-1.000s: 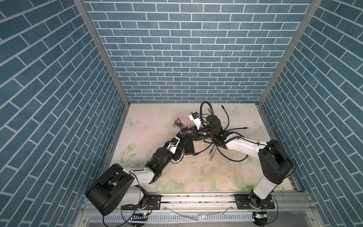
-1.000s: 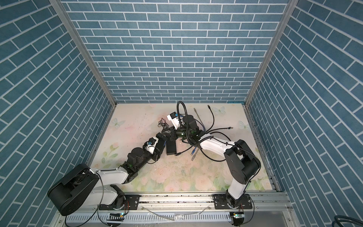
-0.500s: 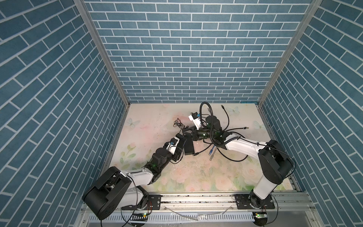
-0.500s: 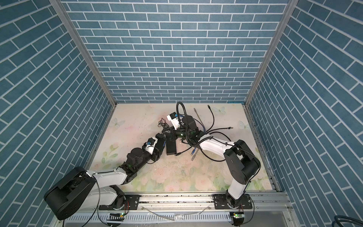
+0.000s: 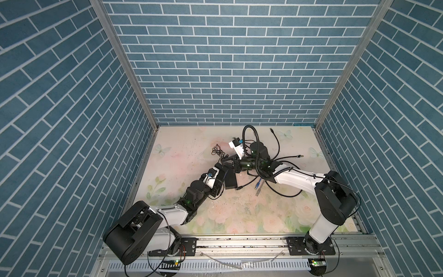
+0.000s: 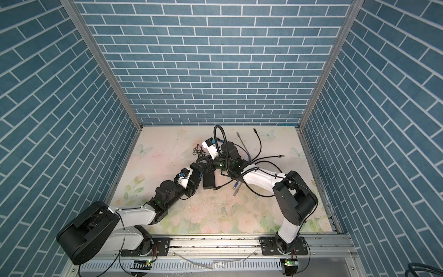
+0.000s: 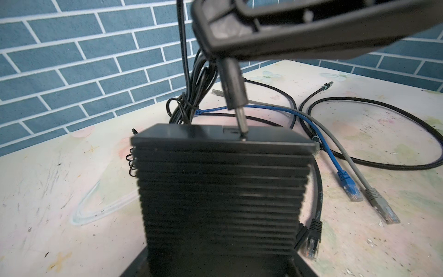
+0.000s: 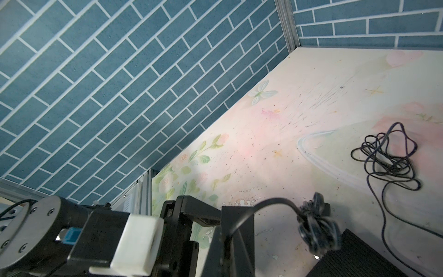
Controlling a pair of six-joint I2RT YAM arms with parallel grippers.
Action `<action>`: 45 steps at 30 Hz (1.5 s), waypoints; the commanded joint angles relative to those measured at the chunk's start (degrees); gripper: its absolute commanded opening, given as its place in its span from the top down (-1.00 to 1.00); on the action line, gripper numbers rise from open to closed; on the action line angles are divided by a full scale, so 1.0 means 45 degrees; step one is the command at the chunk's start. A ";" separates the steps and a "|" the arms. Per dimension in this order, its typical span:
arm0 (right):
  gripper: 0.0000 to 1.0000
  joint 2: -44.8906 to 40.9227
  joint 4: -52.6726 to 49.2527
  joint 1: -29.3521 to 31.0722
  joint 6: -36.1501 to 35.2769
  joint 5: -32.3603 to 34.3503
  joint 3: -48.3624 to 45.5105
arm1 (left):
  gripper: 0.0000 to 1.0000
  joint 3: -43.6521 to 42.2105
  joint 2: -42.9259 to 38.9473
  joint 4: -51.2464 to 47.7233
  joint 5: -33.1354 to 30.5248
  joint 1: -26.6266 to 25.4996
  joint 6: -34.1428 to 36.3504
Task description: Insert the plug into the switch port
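Note:
The switch is a black ribbed box held above the floral table, with my left gripper shut on its near end. It fills the left wrist view as the switch between the two jaws of the left gripper. My right gripper is shut on the black barrel plug. The plug's metal tip meets the switch's far end face beside a small recess. I cannot tell whether it sits inside a port. Its cable arches out of the right gripper.
Loose network cables lie right of the switch: blue, grey and black. Black cable loops trail under the right arm. A thin tangled wire lies behind the grippers. Blue brick walls enclose three sides.

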 commanded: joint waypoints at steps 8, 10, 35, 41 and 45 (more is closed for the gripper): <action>1.00 -0.0014 0.0045 0.0194 -0.0409 0.0747 -0.0614 | 0.07 0.0000 -0.0736 0.1672 0.0383 -0.0021 -0.0402; 1.00 0.0026 0.0084 0.0182 -0.0402 0.0787 -0.0583 | 0.07 -0.0013 -0.0822 0.1730 0.0473 -0.0021 -0.0502; 1.00 -0.0073 -0.1588 0.0616 -0.1077 0.0159 -0.0806 | 0.17 0.1067 -0.2241 0.0843 -0.0749 0.0039 -0.0573; 1.00 0.0252 -0.1795 0.0708 -0.1005 0.0112 -0.0679 | 0.17 0.1155 -0.2458 0.1552 -0.0522 0.0102 -0.0437; 1.00 0.0546 -0.1824 0.0706 -0.0881 -0.0231 -0.0460 | 0.17 0.1140 -0.2444 0.2420 0.0197 0.0124 -0.0200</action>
